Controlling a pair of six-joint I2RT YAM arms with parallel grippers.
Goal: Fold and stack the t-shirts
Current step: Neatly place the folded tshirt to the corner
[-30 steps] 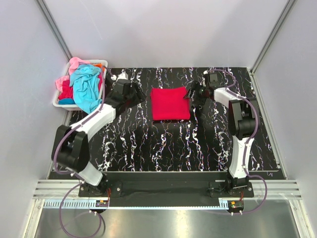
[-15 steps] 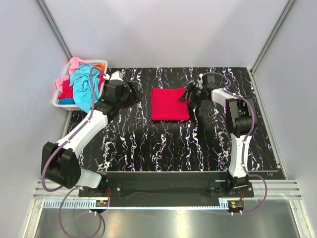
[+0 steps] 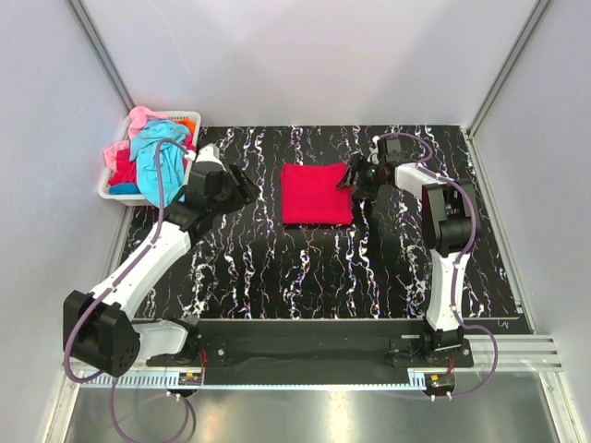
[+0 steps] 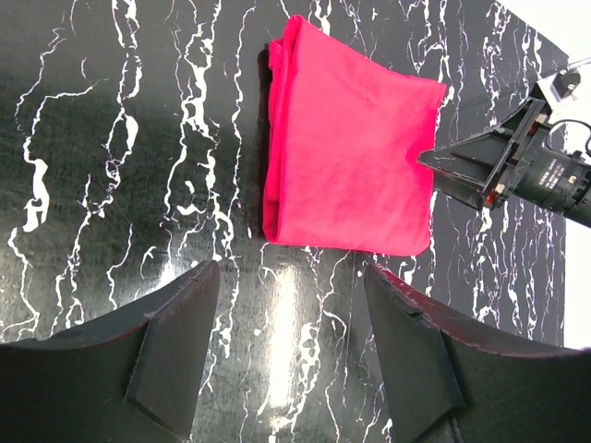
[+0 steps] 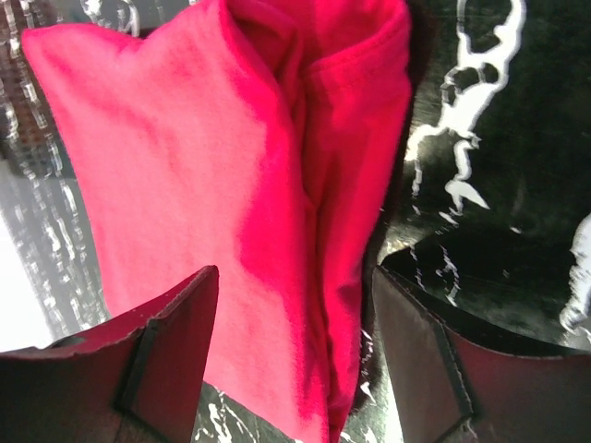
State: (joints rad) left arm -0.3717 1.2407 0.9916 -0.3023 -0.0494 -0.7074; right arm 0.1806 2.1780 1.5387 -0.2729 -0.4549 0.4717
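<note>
A crimson-red t-shirt (image 3: 317, 193) lies folded into a neat rectangle on the black marbled table (image 3: 305, 268). My left gripper (image 3: 243, 188) is open and hovers to the left of the t-shirt, apart from it. In the left wrist view the red t-shirt (image 4: 351, 157) lies beyond the open left gripper (image 4: 291, 277). My right gripper (image 3: 355, 177) is open at the t-shirt's right edge. In the right wrist view the folded edge of the red t-shirt (image 5: 212, 185) lies between the spread jaws of the right gripper (image 5: 295, 277), which do not pinch it.
A white basket (image 3: 109, 192) stands at the table's far left corner. It holds a turquoise t-shirt (image 3: 159, 157), a pink one (image 3: 140, 118) and a bit of orange one (image 3: 187, 122). Grey walls close in on both sides and the back.
My left arm has drawn back from the red t-shirt, to the left and nearer the table's front. My right gripper has stayed at the t-shirt's right edge.
</note>
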